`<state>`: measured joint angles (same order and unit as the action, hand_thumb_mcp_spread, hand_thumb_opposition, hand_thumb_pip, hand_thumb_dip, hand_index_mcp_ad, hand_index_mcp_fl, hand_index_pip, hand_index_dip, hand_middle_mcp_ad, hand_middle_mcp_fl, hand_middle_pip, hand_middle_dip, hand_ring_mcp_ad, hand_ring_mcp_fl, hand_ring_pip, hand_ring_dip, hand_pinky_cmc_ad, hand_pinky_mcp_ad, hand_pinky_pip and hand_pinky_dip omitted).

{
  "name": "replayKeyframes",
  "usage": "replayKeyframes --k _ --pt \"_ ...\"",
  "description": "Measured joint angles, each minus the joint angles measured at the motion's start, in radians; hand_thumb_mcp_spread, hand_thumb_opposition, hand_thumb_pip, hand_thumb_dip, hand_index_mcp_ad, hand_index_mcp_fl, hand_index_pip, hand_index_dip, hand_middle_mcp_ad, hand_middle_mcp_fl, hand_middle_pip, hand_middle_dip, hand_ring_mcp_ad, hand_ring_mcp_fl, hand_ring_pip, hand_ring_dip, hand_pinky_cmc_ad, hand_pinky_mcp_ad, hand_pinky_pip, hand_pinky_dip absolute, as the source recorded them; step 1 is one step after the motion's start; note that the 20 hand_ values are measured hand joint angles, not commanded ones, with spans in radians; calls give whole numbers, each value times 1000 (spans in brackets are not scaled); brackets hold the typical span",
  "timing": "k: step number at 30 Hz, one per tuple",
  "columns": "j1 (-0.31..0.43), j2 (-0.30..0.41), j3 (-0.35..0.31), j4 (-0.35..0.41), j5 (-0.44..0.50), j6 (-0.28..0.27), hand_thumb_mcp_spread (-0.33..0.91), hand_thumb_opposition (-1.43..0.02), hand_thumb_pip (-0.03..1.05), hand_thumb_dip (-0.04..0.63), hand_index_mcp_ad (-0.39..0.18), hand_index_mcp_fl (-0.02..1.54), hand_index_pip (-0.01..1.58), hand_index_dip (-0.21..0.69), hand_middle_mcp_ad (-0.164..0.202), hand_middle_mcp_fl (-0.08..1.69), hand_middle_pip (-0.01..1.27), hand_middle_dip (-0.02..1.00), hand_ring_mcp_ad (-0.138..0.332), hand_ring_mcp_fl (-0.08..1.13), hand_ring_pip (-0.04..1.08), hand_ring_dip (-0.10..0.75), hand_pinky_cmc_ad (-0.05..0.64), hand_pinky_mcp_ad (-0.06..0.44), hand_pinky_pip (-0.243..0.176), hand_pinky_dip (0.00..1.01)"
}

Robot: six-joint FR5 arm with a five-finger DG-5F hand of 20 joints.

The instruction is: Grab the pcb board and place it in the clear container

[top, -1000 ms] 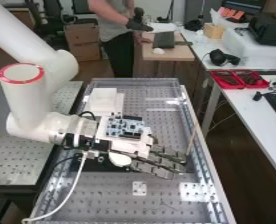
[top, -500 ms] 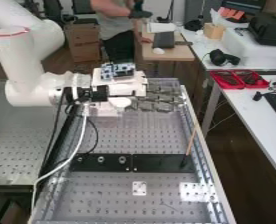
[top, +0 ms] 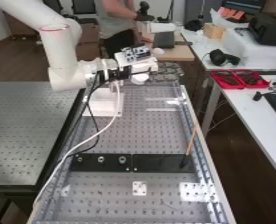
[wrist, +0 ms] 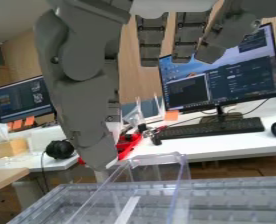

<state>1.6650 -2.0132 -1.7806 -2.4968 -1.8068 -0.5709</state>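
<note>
The hand (top: 167, 74) is raised over the bench's far end in the high view, its dark grey fingers extended to the right. In the wrist view the hand (wrist: 82, 75) hangs with its fingers fairly straight, and no object can be made out between them and the thumb. A blue and white circuit board (top: 134, 54) rides on top of the hand's mount. Below the fingers, the clear container (top: 163, 109) stands on the perforated bench, marked by bright edges. Its transparent walls (wrist: 179, 182) rise in front of the hand in the wrist view.
A white block (top: 95, 106) lies on the bench's far left. Nearer are black plates (top: 163, 163) with a thin wooden stick (top: 191, 141) standing at their right end. Red trays (top: 238, 79) sit on the side table. The arm's white cable hangs over the bench's left part.
From low over the black plates, the hand has risen and moved to the far end, then shifted a little right and farther away. The black plates have come into full sight.
</note>
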Motion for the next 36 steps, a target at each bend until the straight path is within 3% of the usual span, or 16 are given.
replayKeyframes --k 9,23,25,27,31,36 --pt "52 -82 71 -37 47 19 730 -918 396 251 -239 675 1215 250 61 24 136 124 129 47 77 -5 326 117 -91 182" --pt "62 -144 118 -101 115 3 730 -927 396 251 -239 677 1215 253 61 24 136 124 129 47 77 -5 326 115 -91 182" --pt "62 -143 121 -116 119 -6 724 -923 386 253 -241 639 1203 253 61 21 136 124 129 47 77 -5 326 115 -91 182" --pt "60 -143 122 -137 124 -12 707 -911 379 253 -241 454 1140 255 61 19 136 124 129 47 80 -5 326 115 -91 182" --pt "56 -136 118 -145 129 -6 641 -881 379 253 -222 237 1080 255 63 10 136 124 127 47 82 0 326 115 -91 182" --pt "54 -130 114 -156 131 -9 581 -864 389 253 -204 122 1063 257 59 10 136 124 131 31 82 0 328 115 -91 182"
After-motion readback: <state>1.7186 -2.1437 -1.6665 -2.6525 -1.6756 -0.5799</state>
